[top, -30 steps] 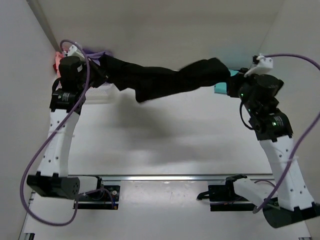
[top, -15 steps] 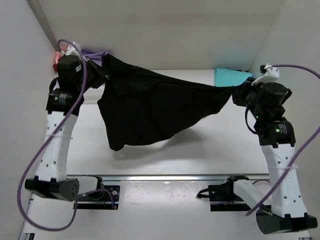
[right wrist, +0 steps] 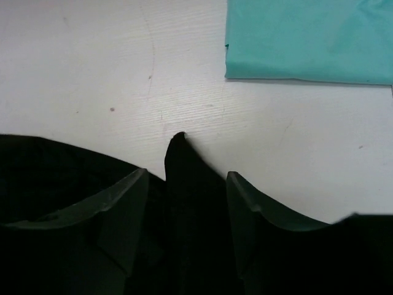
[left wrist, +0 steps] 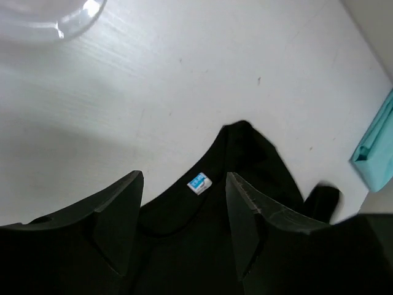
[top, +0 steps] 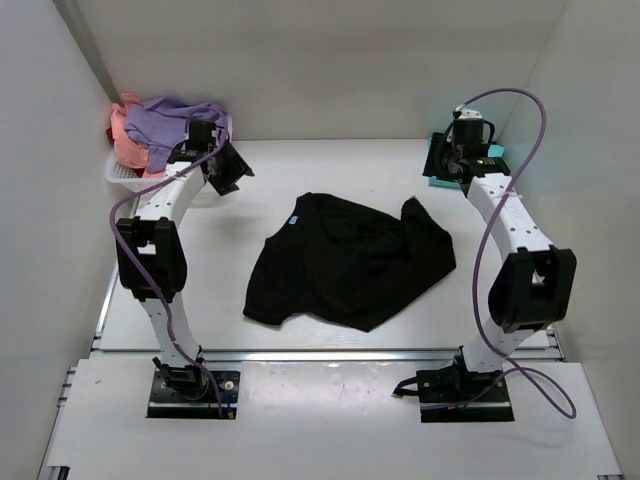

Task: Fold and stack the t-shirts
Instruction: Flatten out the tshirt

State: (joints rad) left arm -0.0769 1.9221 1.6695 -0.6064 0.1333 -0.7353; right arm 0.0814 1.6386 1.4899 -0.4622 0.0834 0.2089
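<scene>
T-shirt (top: 345, 260), black, rumpled at table (top: 330, 170) centre.
Left jaws at 10 o'clock, right jaws at 2 o'clock, both released, grasping nothing.

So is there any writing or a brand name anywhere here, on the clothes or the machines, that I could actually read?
Blue neck label on the black t-shirt: it carries pale marks, but they are too small and blurred to read.
No other words, numbers or signs show in any view.

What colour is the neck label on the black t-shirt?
Blue. The label shows best in the left wrist view.
</scene>
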